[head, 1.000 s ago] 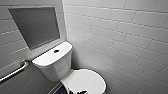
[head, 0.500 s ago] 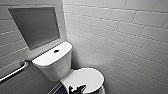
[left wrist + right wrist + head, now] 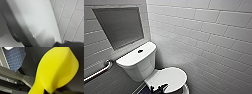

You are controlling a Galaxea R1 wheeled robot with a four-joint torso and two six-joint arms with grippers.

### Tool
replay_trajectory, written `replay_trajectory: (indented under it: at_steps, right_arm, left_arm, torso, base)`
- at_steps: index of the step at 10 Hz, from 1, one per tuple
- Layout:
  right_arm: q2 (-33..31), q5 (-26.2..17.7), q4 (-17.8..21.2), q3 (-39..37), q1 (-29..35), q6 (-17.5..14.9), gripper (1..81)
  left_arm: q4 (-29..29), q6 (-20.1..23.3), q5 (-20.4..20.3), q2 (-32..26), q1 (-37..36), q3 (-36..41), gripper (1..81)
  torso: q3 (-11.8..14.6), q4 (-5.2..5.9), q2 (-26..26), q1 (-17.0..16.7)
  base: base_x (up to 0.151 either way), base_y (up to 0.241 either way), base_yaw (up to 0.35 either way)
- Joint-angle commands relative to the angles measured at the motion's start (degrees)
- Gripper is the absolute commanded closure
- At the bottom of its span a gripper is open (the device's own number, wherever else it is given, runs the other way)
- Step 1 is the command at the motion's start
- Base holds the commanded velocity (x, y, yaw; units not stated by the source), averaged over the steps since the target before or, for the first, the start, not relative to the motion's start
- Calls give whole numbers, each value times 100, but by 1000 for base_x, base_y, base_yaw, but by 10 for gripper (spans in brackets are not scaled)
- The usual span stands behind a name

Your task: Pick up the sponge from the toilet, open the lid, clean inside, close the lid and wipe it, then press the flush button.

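The white toilet stands against a tiled wall, with the small dark flush button on its flat tank cover. The oval lid is partly raised off the bowl. My left gripper is open, its dark fingers at the lid's near edge. In the left wrist view, glossy white toilet curves close by, with a dark gap beneath it. The bright yellow sponge looms large in the right wrist view, bent and pinched at its lower end, with my right gripper shut on it.
A metal grab bar runs along the left wall beside the tank. A grey recessed panel sits above the tank. White tiled wall closes in tightly on the right of the bowl.
The left gripper shows slightly more at the near edge of the lid than a second ago. The toilet looks the same, but the lid has tilted up.
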Motion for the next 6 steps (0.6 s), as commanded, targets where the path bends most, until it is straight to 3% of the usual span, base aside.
replay_trajectory:
  at_steps: [1, 4, 6]
  right_arm:
    - [-77, -292, -157, 295, -5, 11, 811]
    - [-77, -292, -157, 321, -5, 11, 811]
    - [-68, -292, -148, 338, 3, 11, 811]
  left_arm:
    - [-155, 208, -716, -438, -1115, 53, 10]
    - [-260, 199, -716, -543, -1071, 167, 10]
    - [-836, 146, -664, -560, -1089, 184, 10]
  torso:
    - [0, 0, 0, 0]
    - [0, 0, 0, 0]
    - [0, 0, 0, 2]
  base:
    - [0, 0, 0]
    - [0, 0, 0]
    - [0, 0, 0]
